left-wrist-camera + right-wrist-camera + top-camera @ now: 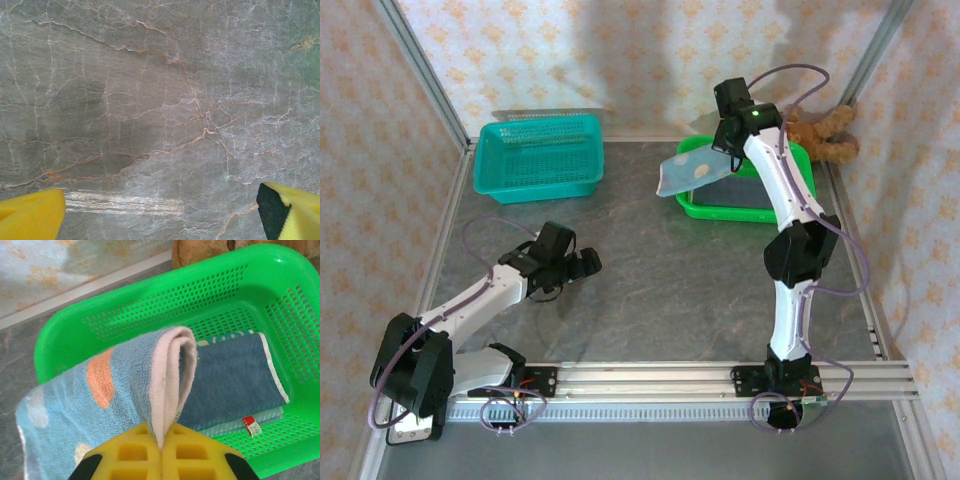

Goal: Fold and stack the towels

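Overhead and wrist views. My right pincer (161, 440) is clamped on a fold of a light-blue towel (100, 390) with orange and white dots. The towel hangs in the air over the left rim of the green basket (150, 307). Inside that basket a darker blue folded towel (235, 375) with a red tag lies flat, on top of a paler layer that I cannot identify. A brown teddy bear (825, 135) sits just behind the basket. My left pincer (588, 265) stands wide, holding nothing, low over the bare grey marbled table (150, 100), well apart from the teal basket (535, 185) at the left rear.
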